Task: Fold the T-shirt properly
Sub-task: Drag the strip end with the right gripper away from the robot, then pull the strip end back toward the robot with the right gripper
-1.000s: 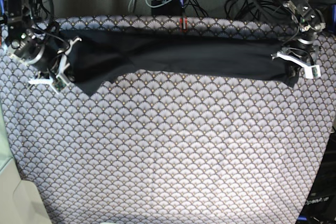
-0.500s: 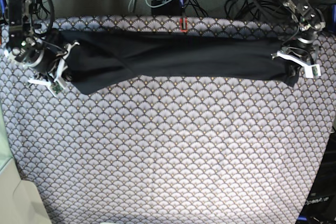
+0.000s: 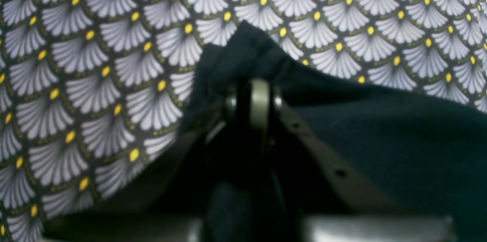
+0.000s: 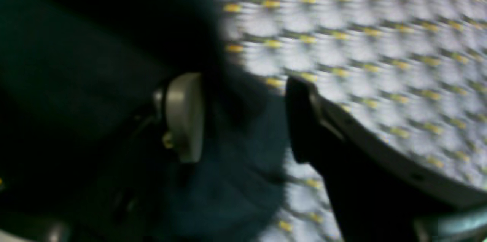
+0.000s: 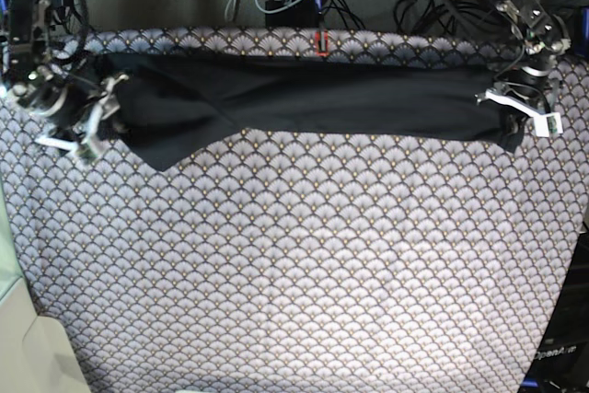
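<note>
Base view: T-shirt (image 5: pixel 304 98) lies as a long dark band across the upper frame on the patterned desk (image 5: pixel 294 264). Soft, limp, light; take at end corners. Left hand (image 5: pixel 520 112) pinches the right-frame end; right hand (image 4: pixel 243 120) gapes, fabric between, unclamped.

Right wrist view motion-blurred: T-shirt (image 4: pixel 95 63) only dark smear, patterned cloth (image 4: pixel 361 25) scallops smeared. Left gripper (image 3: pixel 253 101) base blurred, cut by near edge. T-shirt folds under gripper hidden.
</note>
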`<control>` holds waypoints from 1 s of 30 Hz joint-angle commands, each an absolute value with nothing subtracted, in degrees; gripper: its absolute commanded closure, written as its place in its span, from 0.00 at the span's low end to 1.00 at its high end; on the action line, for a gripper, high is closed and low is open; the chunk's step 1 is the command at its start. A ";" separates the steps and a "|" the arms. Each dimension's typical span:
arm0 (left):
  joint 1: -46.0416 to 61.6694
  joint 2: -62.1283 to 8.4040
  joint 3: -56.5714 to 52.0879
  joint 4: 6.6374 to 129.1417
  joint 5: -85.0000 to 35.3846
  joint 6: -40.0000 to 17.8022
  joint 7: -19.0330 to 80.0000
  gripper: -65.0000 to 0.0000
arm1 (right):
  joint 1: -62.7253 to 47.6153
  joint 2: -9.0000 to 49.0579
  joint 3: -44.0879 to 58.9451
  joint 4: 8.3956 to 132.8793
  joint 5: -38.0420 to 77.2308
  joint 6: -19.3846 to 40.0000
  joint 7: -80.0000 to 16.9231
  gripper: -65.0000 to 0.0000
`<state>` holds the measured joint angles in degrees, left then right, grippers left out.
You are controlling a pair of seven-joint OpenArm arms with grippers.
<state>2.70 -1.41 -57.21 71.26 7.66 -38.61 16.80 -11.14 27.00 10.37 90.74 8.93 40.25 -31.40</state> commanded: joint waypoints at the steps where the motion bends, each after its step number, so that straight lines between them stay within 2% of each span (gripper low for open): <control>1: 3.74 -1.98 -57.80 70.99 12.44 -35.47 21.85 0.93 | -10.24 28.26 12.09 91.91 9.54 40.00 -30.29 0.43; 5: 3.74 -1.98 -57.80 70.99 12.44 -35.47 21.85 0.93 | -8.92 28.35 13.76 95.34 9.54 40.00 -31.08 0.43; 9: 3.74 -1.89 -57.80 70.99 12.44 -35.47 21.76 0.93 | -5.49 28.18 13.58 100.00 9.63 40.00 -38.37 0.43; 15: 3.74 -1.89 -57.80 70.99 12.44 -35.47 21.76 0.93 | 1.80 23.78 9.89 104.66 11.82 40.00 -51.82 0.43; 23: 3.74 -1.89 -57.80 70.99 12.35 -35.47 21.76 0.93 | 3.74 17.80 6.46 105.19 14.81 40.00 -60.18 0.43; 30: 3.65 -1.80 -57.80 70.99 12.00 -35.47 21.76 0.93 | 8.13 14.37 5.23 105.89 14.99 40.00 -73.01 0.43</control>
